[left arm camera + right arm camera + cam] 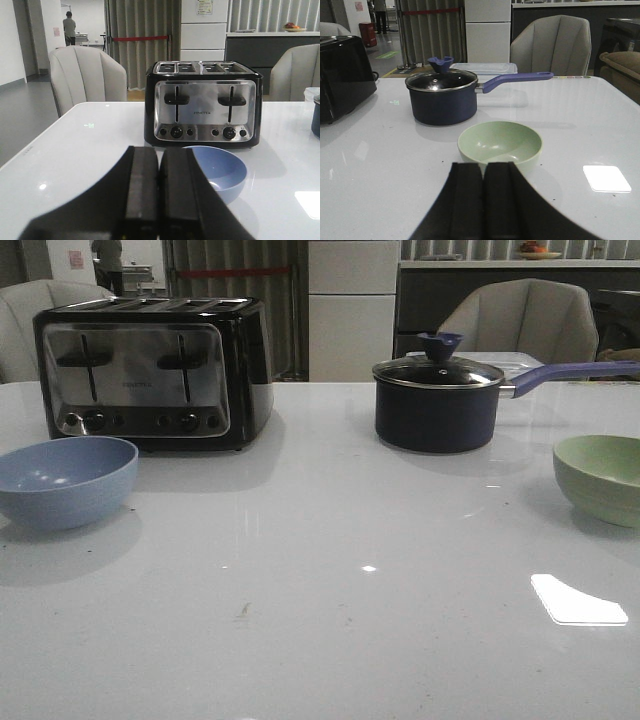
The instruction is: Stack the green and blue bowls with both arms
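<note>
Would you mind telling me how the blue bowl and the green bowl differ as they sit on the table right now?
Colour: the blue bowl is dusty light blue, the green bowl pale sage green.
Place: the blue bowl sits at the table's left, just in front of the toaster; the green bowl sits at the right edge of the front view, nearer than the saucepan.
Shared: both are plain round matte bowls of like size, upright, empty and ungrasped.

Left end effector (pixel 158 200) and right end effector (pixel 483 200) — both closed, empty.
</note>
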